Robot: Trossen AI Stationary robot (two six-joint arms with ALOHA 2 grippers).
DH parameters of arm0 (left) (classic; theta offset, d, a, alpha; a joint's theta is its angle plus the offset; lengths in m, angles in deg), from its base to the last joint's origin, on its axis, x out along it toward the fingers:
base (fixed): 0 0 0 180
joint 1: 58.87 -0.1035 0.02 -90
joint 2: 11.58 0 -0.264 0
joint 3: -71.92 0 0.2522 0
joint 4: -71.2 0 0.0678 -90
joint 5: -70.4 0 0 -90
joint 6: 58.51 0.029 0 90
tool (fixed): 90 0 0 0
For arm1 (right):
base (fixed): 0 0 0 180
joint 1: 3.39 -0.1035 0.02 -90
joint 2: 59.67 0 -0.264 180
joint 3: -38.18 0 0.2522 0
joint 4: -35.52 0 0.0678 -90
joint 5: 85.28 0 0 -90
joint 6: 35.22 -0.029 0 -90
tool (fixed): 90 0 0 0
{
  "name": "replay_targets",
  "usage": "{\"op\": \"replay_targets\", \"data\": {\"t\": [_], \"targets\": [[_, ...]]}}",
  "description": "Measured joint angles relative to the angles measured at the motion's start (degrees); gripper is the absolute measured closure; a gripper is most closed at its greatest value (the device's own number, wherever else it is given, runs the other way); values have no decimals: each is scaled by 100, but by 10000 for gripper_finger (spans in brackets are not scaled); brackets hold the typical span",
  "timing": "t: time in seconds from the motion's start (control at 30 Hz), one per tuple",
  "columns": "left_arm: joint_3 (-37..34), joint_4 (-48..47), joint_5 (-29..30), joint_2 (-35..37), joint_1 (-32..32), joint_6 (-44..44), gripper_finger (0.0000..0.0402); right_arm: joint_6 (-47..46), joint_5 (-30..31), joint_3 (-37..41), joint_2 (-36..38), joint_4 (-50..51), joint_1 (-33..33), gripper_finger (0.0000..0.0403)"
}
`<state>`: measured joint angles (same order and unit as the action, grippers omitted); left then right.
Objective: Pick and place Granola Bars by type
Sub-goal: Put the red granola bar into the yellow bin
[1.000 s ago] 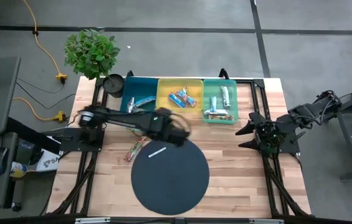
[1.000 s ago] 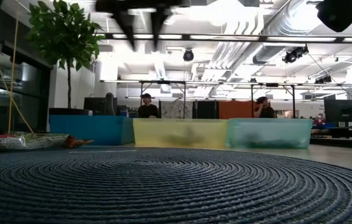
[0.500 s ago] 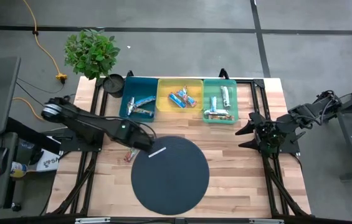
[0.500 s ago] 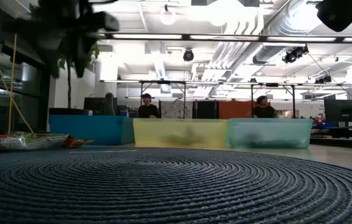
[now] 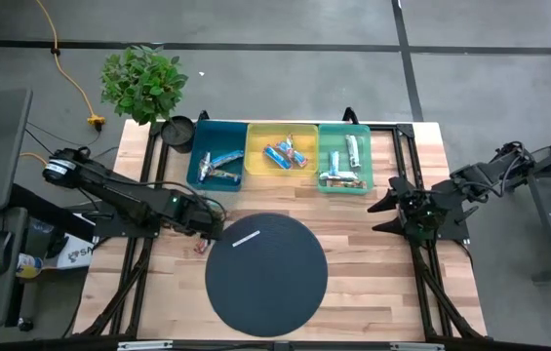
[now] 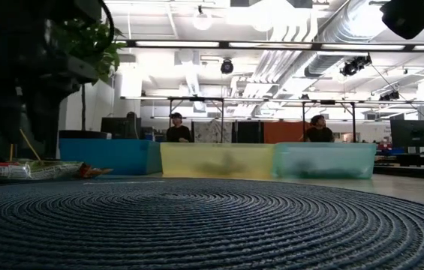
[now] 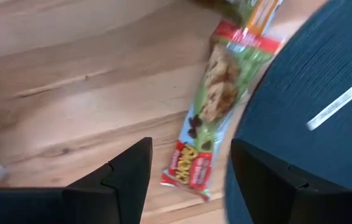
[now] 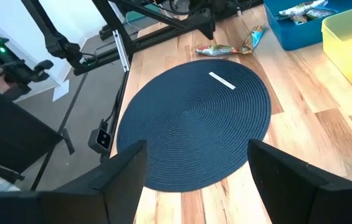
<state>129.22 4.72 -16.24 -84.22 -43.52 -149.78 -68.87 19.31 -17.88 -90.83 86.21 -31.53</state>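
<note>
I have the left tool [image 7: 188, 171] low over the wooden bench [image 5: 373, 253], its two dark fingers spread apart and holding nothing, lined up either side of a loose green and red granola bar [image 7: 216, 118] that lies flat on the wood just beside the left edge of the round dark woven mat [image 5: 265, 273]. I judge the fingers are spread this way so they can drop around the bar's narrow width and pinch it. A second wrapped bar [image 7: 253, 15] lies just beyond the first, partly cut off from the wrist camera. A thin white strip [image 5: 246, 237] rests on the mat near its far left edge; it is not one of the bars. Along the far side of the bench stand three bins in a row, touching: a blue bin [image 5: 202, 156] on the left, a yellow bin [image 5: 260, 132] in the middle and a green bin [image 5: 365, 156] on the right, each already holding a few sorted bars, which tells me most of the sorting is done. My right tool [image 8: 194, 180] waits at the right edge of the bench, fingers spread and empty. A potted plant [image 5: 140, 83] stands off the far left corner. Beyond the bench is a bright open workspace with a grey floor, ceiling ducts, and two people far back.
</note>
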Motion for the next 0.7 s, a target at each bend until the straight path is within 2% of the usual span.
{"op": "replay_targets", "data": {"t": [0.1, 0.23, 0.7], "targets": [[-214, 159, -341, -2, -2, 409, 188, -99, 0, 0, -42, -20, 2, 142], [-588, 904, -771, -4, 1, 741, 188, -242, 0, 0, -155, -17, 2, 142], [-1264, 2022, -549, -13, -2, 784, 188, -491, -144, 0, -643, -252, 1, 142]]}}
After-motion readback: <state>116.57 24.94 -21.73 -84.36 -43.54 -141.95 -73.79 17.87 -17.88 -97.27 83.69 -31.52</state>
